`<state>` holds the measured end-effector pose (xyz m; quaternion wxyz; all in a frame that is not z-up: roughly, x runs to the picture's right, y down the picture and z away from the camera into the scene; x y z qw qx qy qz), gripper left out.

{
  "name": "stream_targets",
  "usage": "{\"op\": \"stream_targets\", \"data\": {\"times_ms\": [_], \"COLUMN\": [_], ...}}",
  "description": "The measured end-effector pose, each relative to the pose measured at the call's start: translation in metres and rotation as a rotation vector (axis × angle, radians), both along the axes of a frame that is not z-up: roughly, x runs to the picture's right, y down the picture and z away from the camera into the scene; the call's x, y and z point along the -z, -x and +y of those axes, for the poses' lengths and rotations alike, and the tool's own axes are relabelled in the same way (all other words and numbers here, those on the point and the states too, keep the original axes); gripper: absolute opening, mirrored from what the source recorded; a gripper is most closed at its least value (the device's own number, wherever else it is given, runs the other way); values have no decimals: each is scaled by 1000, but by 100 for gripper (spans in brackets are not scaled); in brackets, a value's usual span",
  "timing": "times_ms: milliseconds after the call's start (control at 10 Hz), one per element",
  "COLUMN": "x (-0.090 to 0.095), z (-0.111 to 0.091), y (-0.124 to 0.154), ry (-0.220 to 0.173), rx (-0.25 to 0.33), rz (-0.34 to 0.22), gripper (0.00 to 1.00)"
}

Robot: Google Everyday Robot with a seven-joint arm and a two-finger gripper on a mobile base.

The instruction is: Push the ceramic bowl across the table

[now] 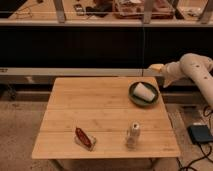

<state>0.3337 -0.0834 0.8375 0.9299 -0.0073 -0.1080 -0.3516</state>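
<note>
The ceramic bowl (141,103), a shallow dark-green dish, sits near the far right corner of the bamboo table (100,110). A white cup (144,92) lies on its side inside the bowl. My gripper (156,67) is at the end of the white arm that reaches in from the right. It hangs just beyond the table's far right edge, behind and slightly right of the bowl, apart from it.
A red packet (85,138) lies near the front left of the table. A small white bottle (133,134) stands front centre-right. A blue box (200,134) with cables lies on the floor to the right. A dark counter (100,45) runs behind the table.
</note>
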Motion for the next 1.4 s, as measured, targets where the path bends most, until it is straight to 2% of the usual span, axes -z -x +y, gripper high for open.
{"op": "stream_targets", "data": {"times_ms": [200,300,400,600,700,800,900,1000,1100,1300,1400], "x": [-17,-24,-31,-39,-44,-52,-53,-54,-56,-60,-64], "z": [-34,-52,-66,-66,-52,-16,5,18,46,78,88], "y": [-38,-50,-64,-80,-86,-93,-97,-100,-107,-126,-130], "ry": [-22,-38,-47,-31,7,91,137,168,232,303,330], "rx": [-23,-56,-113,-223,-310,-452,-527,-569,-628,-659,-676], "rz": [189,261,324,369,365,329,307,293,275,279,260], "gripper": [80,80,80,80,80,80,80,80,80,80,80]}}
